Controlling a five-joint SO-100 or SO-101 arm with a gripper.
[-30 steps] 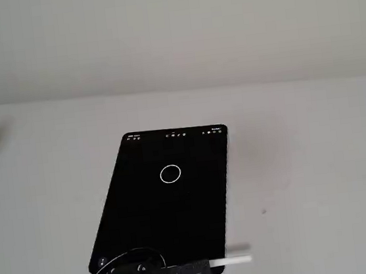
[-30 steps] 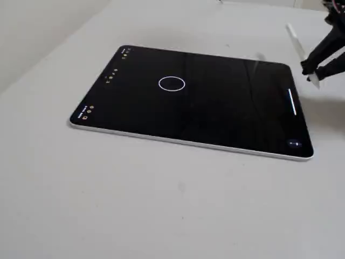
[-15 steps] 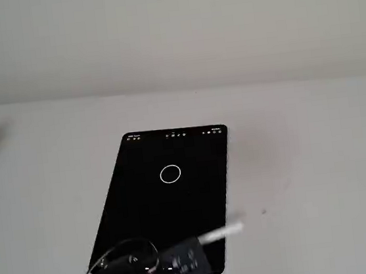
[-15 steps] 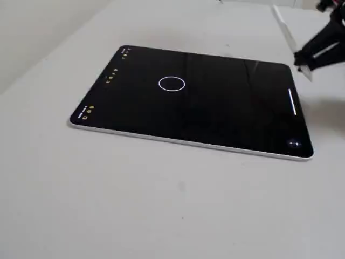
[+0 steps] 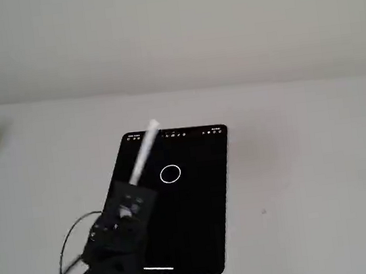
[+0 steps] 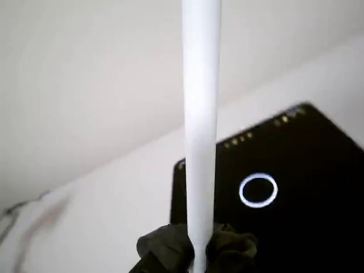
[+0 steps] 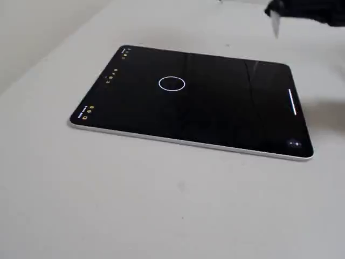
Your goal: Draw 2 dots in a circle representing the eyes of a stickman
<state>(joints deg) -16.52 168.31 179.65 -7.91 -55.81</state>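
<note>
A black tablet [image 5: 201, 234] lies flat on the white table. The circle [image 5: 170, 173] is a thin white ring on its screen, also in the wrist view [image 6: 258, 190] and the other fixed view [image 7: 172, 83]. I see no dots inside the ring in any view. My black gripper [image 5: 131, 194] hangs over the tablet's left side and is shut on a white stylus [image 5: 144, 151] that points to the tablet's far edge, left of the ring. In the wrist view the stylus [image 6: 200, 114] runs straight up from the fingers [image 6: 165, 250], left of the ring.
Small icons [image 7: 110, 75] line the screen's short edge. A black cable [image 5: 70, 246] loops from the arm at lower left. The dark arm [image 7: 312, 9] blurs into the top right of the other fixed view. A pale wall rises behind the table.
</note>
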